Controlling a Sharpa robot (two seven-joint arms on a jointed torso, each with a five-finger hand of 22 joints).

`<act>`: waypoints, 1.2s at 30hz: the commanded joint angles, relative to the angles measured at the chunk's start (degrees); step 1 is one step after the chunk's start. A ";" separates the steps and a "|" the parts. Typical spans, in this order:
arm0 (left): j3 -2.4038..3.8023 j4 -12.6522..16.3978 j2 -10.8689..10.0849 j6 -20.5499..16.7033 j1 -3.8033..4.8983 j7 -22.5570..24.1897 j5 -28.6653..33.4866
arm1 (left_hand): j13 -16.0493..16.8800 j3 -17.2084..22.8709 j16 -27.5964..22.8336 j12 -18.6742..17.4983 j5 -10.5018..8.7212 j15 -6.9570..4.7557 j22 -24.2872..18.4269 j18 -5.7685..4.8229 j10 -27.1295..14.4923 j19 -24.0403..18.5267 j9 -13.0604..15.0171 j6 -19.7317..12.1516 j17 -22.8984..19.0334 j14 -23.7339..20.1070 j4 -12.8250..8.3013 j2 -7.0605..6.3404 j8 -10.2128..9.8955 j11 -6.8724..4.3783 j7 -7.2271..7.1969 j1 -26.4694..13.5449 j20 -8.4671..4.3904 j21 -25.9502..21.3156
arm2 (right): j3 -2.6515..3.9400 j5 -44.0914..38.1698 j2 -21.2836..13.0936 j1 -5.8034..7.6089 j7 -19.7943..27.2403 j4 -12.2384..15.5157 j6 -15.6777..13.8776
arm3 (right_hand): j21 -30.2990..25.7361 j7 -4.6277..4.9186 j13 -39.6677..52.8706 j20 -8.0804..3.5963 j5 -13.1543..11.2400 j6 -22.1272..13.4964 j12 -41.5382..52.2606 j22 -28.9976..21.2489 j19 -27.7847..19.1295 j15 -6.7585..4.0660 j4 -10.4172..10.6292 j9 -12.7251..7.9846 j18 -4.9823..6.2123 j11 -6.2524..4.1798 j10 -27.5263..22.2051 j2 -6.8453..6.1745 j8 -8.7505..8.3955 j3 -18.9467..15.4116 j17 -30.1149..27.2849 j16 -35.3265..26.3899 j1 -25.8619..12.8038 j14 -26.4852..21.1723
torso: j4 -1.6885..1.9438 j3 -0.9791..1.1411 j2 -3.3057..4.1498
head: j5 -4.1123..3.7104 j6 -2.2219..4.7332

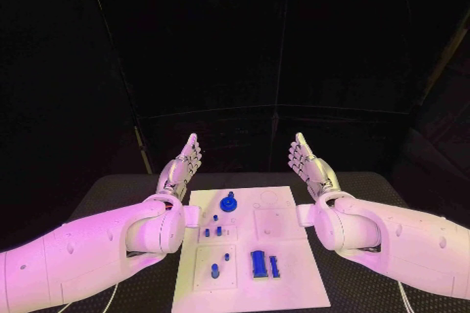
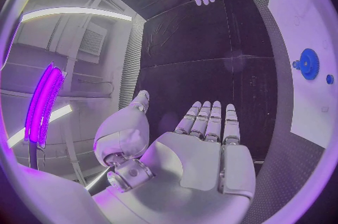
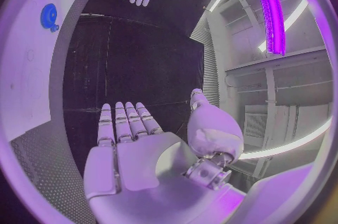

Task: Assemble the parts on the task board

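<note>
A flat white plastic task board (image 1: 294, 259) lay at the table's middle, carrying a round blue gear (image 1: 228, 204) at its far end and small blue parts (image 1: 259, 263) nearer. The left hand (image 1: 183, 165) and right hand (image 1: 308, 165) hovered beyond the board's far corners, fingers straight, holding nothing.

Both arms reached fwd from the near corners, roughly mirrored. L hand (image 1: 183, 163) was raised w/ fingers straight, close together, holding nothing; thumb apart. R hand (image 1: 308, 165) same: flat, fingers extended, empty, palm facing the L one.
</note>
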 commanded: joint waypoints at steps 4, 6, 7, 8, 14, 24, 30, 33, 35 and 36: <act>0.11 0.19 -0.03 -3.42 0.07 0.11 -1.79 | -0.07 -5.72 -1.25 -0.53 -0.44 -0.21 -3.14 -2.12 -6.02 -4.23 -0.08 -5.89 -0.09 -5.84 0.05 0.00 -0.23 -0.37 -0.74 -8.13 -2.37 -0.53 | 0.02 1.68 -0.02 0.13 2.13 0.19 -2.73 | -2.90 -0.65 -0.17 -1.96 -1.03 -5.79 -0.41 -0.15 -5.11 -0.21 -0.24 -0.25 -2.59 -0.31 -6.45 -0.04 -0.22 1.20 -0.27 -0.27 -9.22 -6.43 | -0.01 0.02 0.01 | -0.01 -0.01; 0.11 0.19 -0.03 -3.42 0.07 0.11 -1.79 | -0.07 -5.72 -1.25 -0.53 -0.44 -0.21 -3.14 -2.12 -6.77 -4.84 -0.08 -6.61 -0.09 -6.52 0.05 0.00 -0.23 -0.37 -0.74 -9.11 -2.37 -0.53 | 0.02 1.68 -0.02 0.13 2.13 0.19 -2.73 | -2.90 -0.65 -0.17 -1.96 -1.03 -6.47 -0.41 -0.15 -5.69 -0.21 -0.24 -0.25 -2.59 -0.31 -7.24 -0.04 -0.22 1.20 -0.27 -0.27 -10.33 -7.22 | -0.01 0.02 0.01 | -0.01 -0.01; 0.11 0.19 -0.03 -3.42 0.07 0.11 -1.79 | -0.07 -5.72 -1.25 -0.53 -0.44 -0.21 -3.14 -2.12 -7.07 -5.00 -0.08 -6.91 -0.09 -6.85 0.05 0.00 -0.23 -0.37 -0.74 -9.54 -2.37 -0.53 | 0.02 1.68 -0.02 0.13 2.13 0.19 -2.73 | -2.90 -0.65 -0.17 -1.96 -1.03 -6.77 -0.41 -0.15 -5.93 -0.21 -0.24 -0.25 -2.59 -0.31 -7.54 -0.04 -0.22 1.20 -0.27 -0.27 -10.77 -7.53 | -0.01 0.02 0.01 | -0.01 -0.01; 0.11 0.19 -0.03 -3.42 0.07 0.11 -1.79 | -0.07 -5.72 -1.25 -0.53 -0.44 -0.21 -3.14 -2.12 -7.39 -5.23 -0.08 -7.20 -0.09 -7.15 0.05 0.00 -0.23 -0.37 -0.74 -9.96 -2.37 -0.53 | 0.02 1.68 -0.02 0.13 2.13 0.19 -2.73 | -2.90 -0.65 -0.17 -1.96 -1.03 -7.08 -0.41 -0.15 -6.23 -0.21 -0.24 -0.25 -2.59 -0.31 -7.84 -0.04 -0.22 1.20 -0.27 -0.27 -11.25 -7.86 | -0.01 0.02 0.01 | -0.01 -0.01; 0.11 0.19 -0.03 -3.42 0.07 0.11 -1.79 | -0.07 -5.72 -1.25 -0.53 -0.44 -0.21 -3.14 -2.12 -8.97 -6.30 -0.08 -8.73 -0.09 -8.64 0.05 0.00 -0.23 -0.37 -0.74 -12.03 -2.37 -0.53 | 0.02 1.68 -0.02 0.13 2.13 0.19 -2.73 | -2.90 -0.65 -0.17 -1.96 -1.03 -8.58 -0.41 -0.15 -7.51 -0.21 -0.24 -0.25 -2.59 -0.31 -9.55 -0.04 -0.22 1.20 -0.27 -0.27 -13.64 -9.59 | -0.01 0.02 0.01 | -0.01 -0.01; 0.11 0.19 -0.03 -3.42 0.07 0.11 -1.79 | -0.07 -5.72 -1.25 -0.53 -0.44 -0.21 -3.14 -2.12 -10.93 -10.94 -0.08 -10.60 -0.09 -10.36 0.05 0.00 -0.23 -0.37 -0.74 -14.72 -2.37 -0.53 | 0.02 1.68 -0.02 0.13 2.13 0.19 -2.73 | -2.90 -0.65 -0.17 -1.96 -1.03 -10.37 -0.41 -0.15 -12.69 -0.21 -0.24 -0.25 -2.59 -0.31 -11.58 -0.04 -0.22 1.20 -0.27 -0.27 -16.79 -11.71 | -0.01 0.02 0.01 | -0.01 -0.01; 0.11 0.19 -0.03 -3.42 0.07 0.11 -1.79 | -0.07 -5.72 -1.25 -0.53 -0.44 -0.21 -3.14 -2.12 -15.04 -10.94 -0.08 -14.68 -0.09 -14.52 0.05 0.00 -0.23 -0.37 -0.74 -20.26 -2.37 -0.53 | 0.02 1.68 -0.02 0.13 2.13 0.19 -2.73 | -2.90 -0.65 -0.17 -1.96 -1.03 -14.44 -0.41 -0.15 -12.69 -0.21 -0.24 -0.25 -2.59 -0.31 -16.09 -0.04 -0.22 1.20 -0.27 -0.27 -23.04 -16.13 | -0.01 0.02 0.01 | -0.01 -0.01; 0.11 0.19 -0.03 -3.42 0.07 0.11 -1.79 | -0.07 -5.72 -1.25 -0.53 -0.44 -0.21 -3.14 -2.12 -15.04 -10.94 -0.08 -14.68 -0.09 -14.52 0.05 0.00 -0.23 -0.37 -0.74 -20.26 -2.37 -0.53 | 0.02 1.68 -0.02 0.13 2.13 0.19 -2.73 | -2.90 -0.65 -0.17 -1.96 -1.03 -14.44 -0.41 -0.15 -12.69 -0.21 -0.24 -0.25 -2.59 -0.31 -16.09 -0.04 -0.22 1.20 -0.27 -0.27 -23.04 -16.13 | -0.01 0.02 0.01 | -0.01 -0.01; 0.11 0.19 -0.03 -3.42 0.07 0.11 -1.79 | -0.07 -5.72 -1.25 -0.53 -0.44 -0.21 -3.14 -2.12 -15.04 -10.94 -0.08 -14.68 -0.09 -14.52 0.05 0.00 -0.23 -0.37 -0.74 -20.26 -2.37 -0.53 | 0.02 1.68 -0.02 0.13 2.13 0.19 -2.73 | -2.90 -0.65 -0.17 -1.96 -1.03 -14.44 -0.41 -0.15 -12.69 -0.21 -0.24 -0.25 -2.59 -0.31 -16.09 -0.04 -0.22 1.20 -0.27 -0.27 -23.04 -16.13 | -0.01 0.02 0.01 | -0.01 -0.01; 0.11 0.19 -0.03 -3.42 0.07 0.11 -1.79 | -0.07 -5.72 -1.25 -0.53 -0.44 -0.21 -3.14 -2.12 -15.04 -10.94 -0.08 -14.68 -0.09 -14.52 0.05 0.00 -0.23 -0.37 -0.74 -20.26 -2.37 -0.53 | 0.02 1.68 -0.02 0.13 2.13 0.19 -2.73 | -2.90 -0.65 -0.17 -1.96 -1.03 -14.44 -0.41 -0.15 -12.69 -0.21 -0.24 -0.25 -2.59 -0.31 -16.09 -0.04 -0.22 1.20 -0.27 -0.27 -23.04 -16.13 | -0.01 0.02 0.01 | -0.01 -0.01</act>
